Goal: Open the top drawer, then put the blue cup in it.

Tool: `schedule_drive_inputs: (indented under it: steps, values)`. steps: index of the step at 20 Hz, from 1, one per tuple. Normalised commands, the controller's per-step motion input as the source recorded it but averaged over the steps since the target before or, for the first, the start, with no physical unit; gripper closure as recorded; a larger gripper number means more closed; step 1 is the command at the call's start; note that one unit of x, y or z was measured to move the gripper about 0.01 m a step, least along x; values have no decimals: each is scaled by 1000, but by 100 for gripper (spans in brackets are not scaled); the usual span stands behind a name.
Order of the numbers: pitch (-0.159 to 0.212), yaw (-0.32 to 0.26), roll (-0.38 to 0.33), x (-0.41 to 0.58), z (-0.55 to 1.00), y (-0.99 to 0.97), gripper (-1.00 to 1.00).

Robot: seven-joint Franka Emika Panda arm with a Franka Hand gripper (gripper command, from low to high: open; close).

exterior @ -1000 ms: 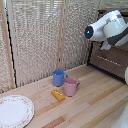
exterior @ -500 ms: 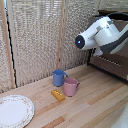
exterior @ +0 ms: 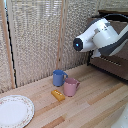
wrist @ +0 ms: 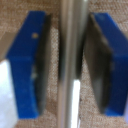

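Note:
In the wrist view a slim silver bar handle point(wrist: 74, 30) runs between my two blue fingers point(wrist: 25, 65), and my gripper point(wrist: 72, 67) is shut around it. The pads sit tight against both sides of the bar. In the exterior view the white arm point(exterior: 100, 36) reaches toward the dark brown cabinet's top drawer point(exterior: 112, 65) at the exterior view's right, and its wrist hides the gripper there. The blue cup point(exterior: 59, 77) stands upright on the wooden table, well away from the arm, toward the exterior view's left.
A pink mug point(exterior: 71, 87) stands right beside the blue cup. A small yellow object point(exterior: 58, 95) lies in front of them. A white plate point(exterior: 14, 110) rests at the table's front left. A slatted blind point(exterior: 35, 40) forms the back wall.
The arm has shifted steadily toward the exterior view's left, away from the cabinet. The cups, yellow object and plate have stayed put.

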Motion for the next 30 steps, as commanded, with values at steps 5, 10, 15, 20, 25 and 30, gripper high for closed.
schedule_drive_inputs:
  steps: [5,10,15,20,25,30]
  values:
    - [11,-90,279,-195,364,26,-100]
    - [44,-107,311,-167,222,249,-100]
    - [12,-135,306,-65,224,357,-100]
    - [-3,-192,286,0,240,357,-100]
    - [7,-223,301,77,141,232,-100]
    - [23,-191,316,222,75,257,-100]
